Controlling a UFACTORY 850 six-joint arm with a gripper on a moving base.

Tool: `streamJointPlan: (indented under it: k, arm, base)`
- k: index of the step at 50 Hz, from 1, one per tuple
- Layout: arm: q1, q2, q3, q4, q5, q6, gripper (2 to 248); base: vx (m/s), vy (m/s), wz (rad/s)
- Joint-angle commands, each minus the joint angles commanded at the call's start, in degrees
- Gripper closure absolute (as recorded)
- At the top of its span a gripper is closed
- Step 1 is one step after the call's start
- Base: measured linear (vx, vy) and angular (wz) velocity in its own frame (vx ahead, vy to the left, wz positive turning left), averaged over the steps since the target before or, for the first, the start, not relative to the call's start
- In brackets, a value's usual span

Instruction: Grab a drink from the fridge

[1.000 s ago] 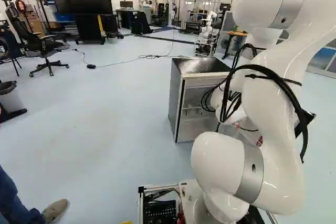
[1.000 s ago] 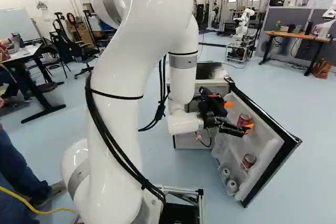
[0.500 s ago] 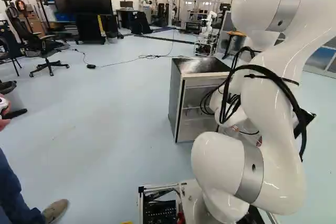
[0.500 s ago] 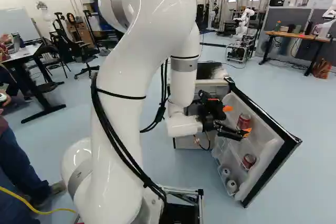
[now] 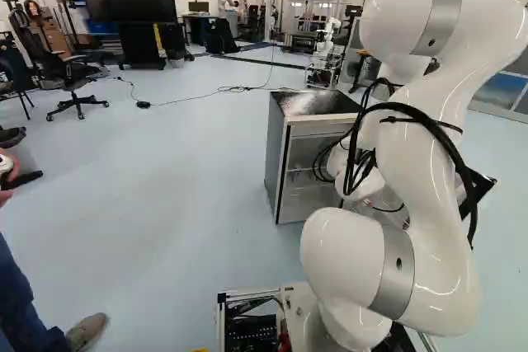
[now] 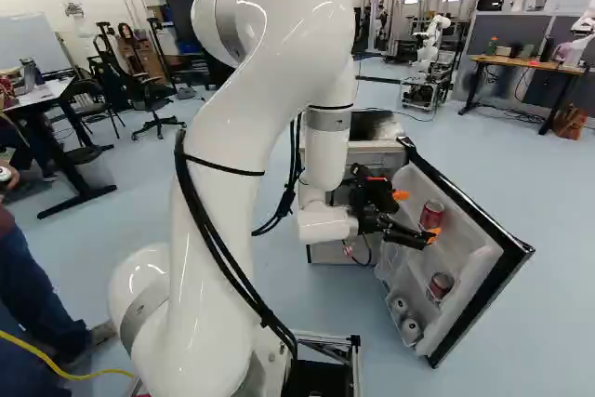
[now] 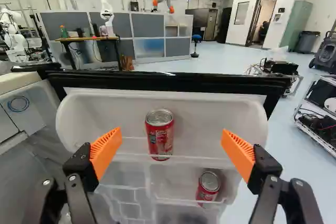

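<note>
White arm (image 6: pixel 223 183) extends from its base joint toward the open door (image 6: pixel 474 230) of the fridge (image 5: pixel 318 103). Gripper (image 6: pixel 416 217) at the inner face of the door; wrist view: jaws wide apart, orange pads (image 7: pixel 106 148) facing each other across the gap, nothing gripped. Upper red soda can (image 7: pixel 159 136) upright in the upper door shelf (image 7: pixel 79 121), in line with the gap, neither pad touching it. Lower red soda can (image 7: pixel 208 186) in the compartment beneath, offset to one side of the upper can. Two pale round-topped containers (image 6: pixel 409 329) side by side, lower still in the door. Door's black rim stands beyond the shelves. Farther off: wood-topped desk (image 6: pixel 521 63) against grey partitions (image 6: pixel 502 33); another robot (image 6: pixel 429 39) near the desk.
</note>
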Motion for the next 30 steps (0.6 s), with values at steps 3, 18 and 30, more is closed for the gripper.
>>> streamJointPlan:
  k: [3,18,30]
  arm:
    - [0.20,-0.23,-0.38,0.00,0.00,0.00,3]
    - [1.13,-2.65,-2.80,0.00,0.00,0.00,3]
    - [0.90,-5.38,-5.34,0.00,0.00,0.00,3]
  base:
    - [0.000,0.000,0.000]
    - [0.000,0.000,0.000]
    - [0.000,0.000,0.000]
